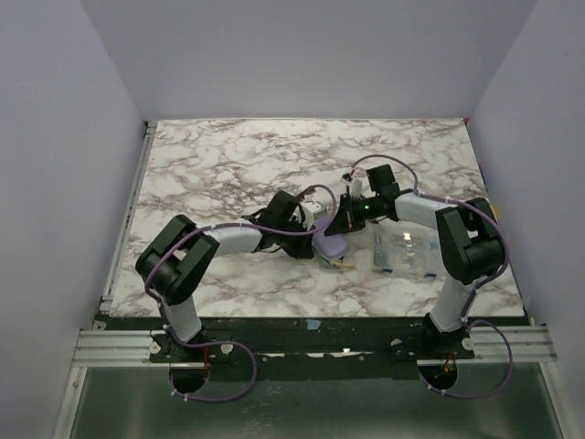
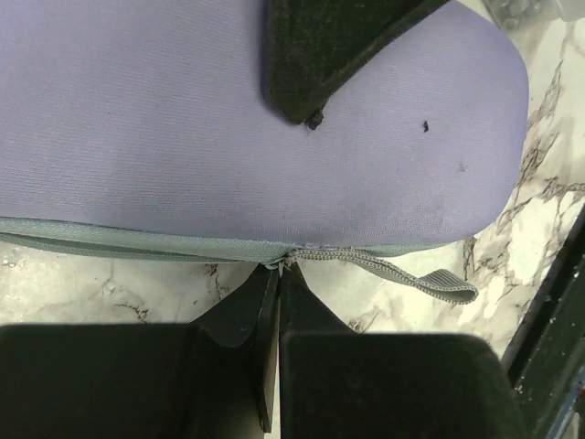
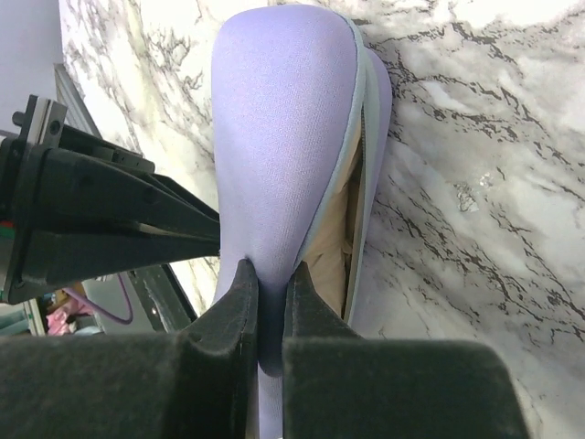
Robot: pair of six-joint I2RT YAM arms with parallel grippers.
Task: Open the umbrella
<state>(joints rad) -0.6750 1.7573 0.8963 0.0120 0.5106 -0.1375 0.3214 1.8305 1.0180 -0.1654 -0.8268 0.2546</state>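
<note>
Two arms meet near the mid surface (image 1: 228, 155), both on the lavender sleeve (image 1: 331, 245). It lies on the marble near a clear plastic box (image 1: 407, 249), on the box's L side.

L gripper (image 2: 277, 273) is closed tight. Its tips are pinched on the sleeve's zip edge, right where a grey webbing tab (image 2: 420, 279) comes off. The tab lies loose on the surface.

R gripper (image 3: 271, 274) is closed narrow too, w/ a fold of lavender fabric nipped btwn its tips partway along the sleeve.

The zip (image 3: 358, 183) gapes partly open along one side in the R wrist view. The beige umbrella (image 3: 331, 238) shows in the gap, so it sits inside the sleeve. Shaft & handle can't be made out.

In the L wrist view a black finger of the R gripper lies over the top of the sleeve. In the R wrist view the L gripper's tips touch the sleeve's edge just beside the R gripper's pinch.

The box holds a few small items, too small to tell.
</note>
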